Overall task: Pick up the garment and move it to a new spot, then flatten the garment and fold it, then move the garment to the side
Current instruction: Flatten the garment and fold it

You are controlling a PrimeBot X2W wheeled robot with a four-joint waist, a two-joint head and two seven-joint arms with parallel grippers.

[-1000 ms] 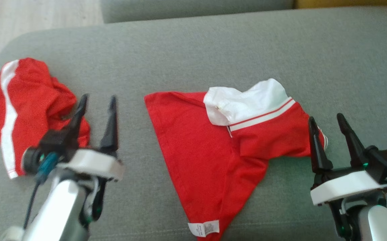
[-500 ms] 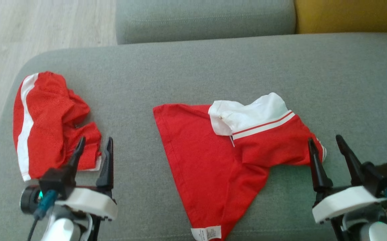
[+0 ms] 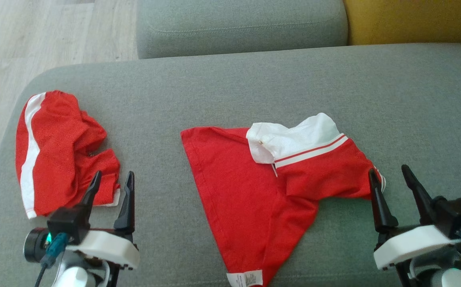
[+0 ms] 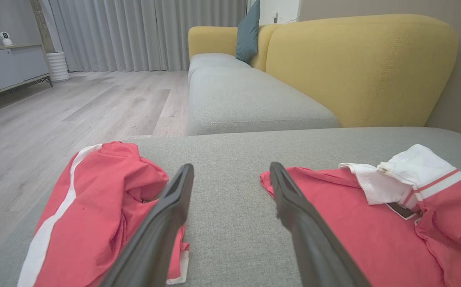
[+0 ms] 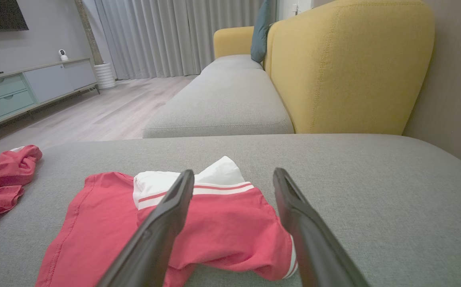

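1. Wide apart and empty, the jaws of my left gripper (image 3: 114, 174) hover low over the grey sofa seat (image 3: 230, 87).
2. My right gripper (image 3: 388, 169) is spread just as wide, and nothing sits between its jaws either.
3. The red shirt (image 3: 246, 187) lies on the seat between my two grippers, much nearer the right gripper than the left one.
4. Its sleeve end reaches the tip of my right gripper's left finger (image 3: 379, 199); I cannot tell whether they touch.
5. The shirt's white collar (image 3: 290, 137) lies ahead of the right gripper and off to its left. In the right wrist view that same left finger crosses in front of it.
6. The shirt's narrow end, with a white care label (image 3: 244, 278), lies back beside the right gripper's base, well to its left.
7. A crumpled red cloth with a white stripe (image 3: 55, 151) lies just ahead of my left gripper, to its left. The tip of the left finger (image 3: 91, 193) overlaps the cloth's near edge; contact is unclear.
8. Bare seat separates my left gripper from the shirt's straight edge on its right.
9. Far ahead of both grippers are a second grey cushion (image 3: 238, 24), a yellow backrest (image 3: 414, 20) and wooden floor (image 3: 35, 32).
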